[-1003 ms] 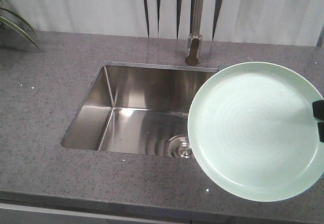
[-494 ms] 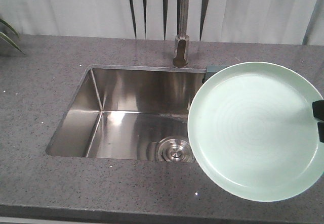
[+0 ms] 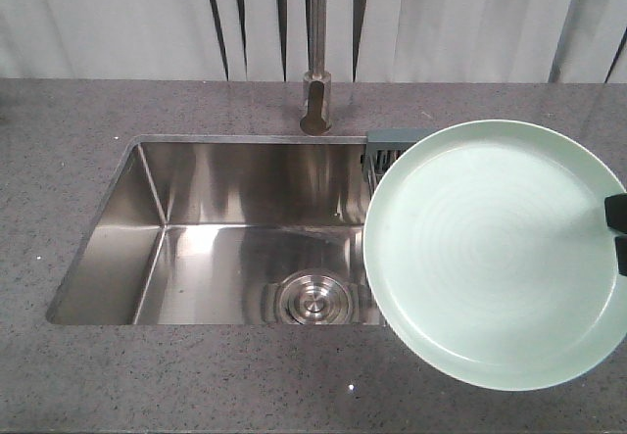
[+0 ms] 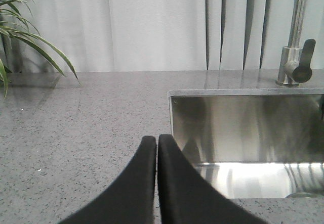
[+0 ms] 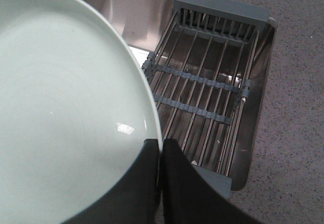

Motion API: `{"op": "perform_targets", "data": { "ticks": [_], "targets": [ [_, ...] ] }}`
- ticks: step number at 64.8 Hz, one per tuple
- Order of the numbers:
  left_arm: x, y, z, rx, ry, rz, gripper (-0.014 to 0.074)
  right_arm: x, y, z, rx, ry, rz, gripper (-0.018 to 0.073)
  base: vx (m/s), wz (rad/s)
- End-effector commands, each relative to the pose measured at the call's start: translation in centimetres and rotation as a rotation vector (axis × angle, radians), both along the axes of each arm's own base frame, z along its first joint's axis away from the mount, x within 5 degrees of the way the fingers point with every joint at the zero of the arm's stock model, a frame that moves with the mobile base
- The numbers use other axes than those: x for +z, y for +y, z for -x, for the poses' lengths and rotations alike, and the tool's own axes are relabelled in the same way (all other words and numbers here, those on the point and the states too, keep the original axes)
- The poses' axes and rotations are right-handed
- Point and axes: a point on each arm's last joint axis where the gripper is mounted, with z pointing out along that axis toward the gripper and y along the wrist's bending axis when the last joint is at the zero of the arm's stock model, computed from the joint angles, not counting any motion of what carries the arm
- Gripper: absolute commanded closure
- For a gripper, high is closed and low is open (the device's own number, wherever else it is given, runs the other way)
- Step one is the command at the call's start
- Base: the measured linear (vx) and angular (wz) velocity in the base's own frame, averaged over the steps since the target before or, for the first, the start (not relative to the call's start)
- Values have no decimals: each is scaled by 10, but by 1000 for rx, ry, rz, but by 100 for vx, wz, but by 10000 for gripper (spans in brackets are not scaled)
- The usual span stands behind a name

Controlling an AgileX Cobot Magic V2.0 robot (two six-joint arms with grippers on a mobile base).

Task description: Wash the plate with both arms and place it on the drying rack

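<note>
The pale mint-green plate (image 3: 495, 253) hangs tilted toward the front camera over the sink's right side. My right gripper (image 3: 616, 234) is shut on its right rim. In the right wrist view the black fingers (image 5: 174, 183) pinch the rim of the plate (image 5: 66, 113), gripper (image 5: 160, 143). Below and right of the plate, the drying rack (image 5: 210, 90) of steel rods with grey-blue strips sits in the sink. Only its corner (image 3: 387, 143) shows in the front view. My left gripper (image 4: 157, 139) is shut and empty above the countertop, left of the sink's near corner.
The steel sink (image 3: 225, 223) has a round drain (image 3: 313, 300) and a faucet (image 3: 315, 101) behind it. Grey speckled countertop (image 3: 98, 385) surrounds it. A plant (image 4: 20, 32) stands at the far left of the left wrist view. White curtains hang behind.
The sink and faucet have slid left in the front view, the plant has left it, and the rack's corner has appeared. The plate and right gripper keep their place in the frame.
</note>
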Motion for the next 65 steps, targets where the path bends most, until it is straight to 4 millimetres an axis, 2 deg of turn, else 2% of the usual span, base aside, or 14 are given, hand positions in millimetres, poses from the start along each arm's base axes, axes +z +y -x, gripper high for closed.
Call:
{"op": "perform_targets", "data": {
  "ticks": [1, 65],
  "targets": [
    [0, -1, 0, -11, -61, 9, 602, 14, -1, -1, -17, -94, -25, 566, 2, -8],
    [0, -1, 0, -11, -61, 9, 602, 14, -1, -1, -17, -95, -25, 566, 1, -3]
  ]
}}
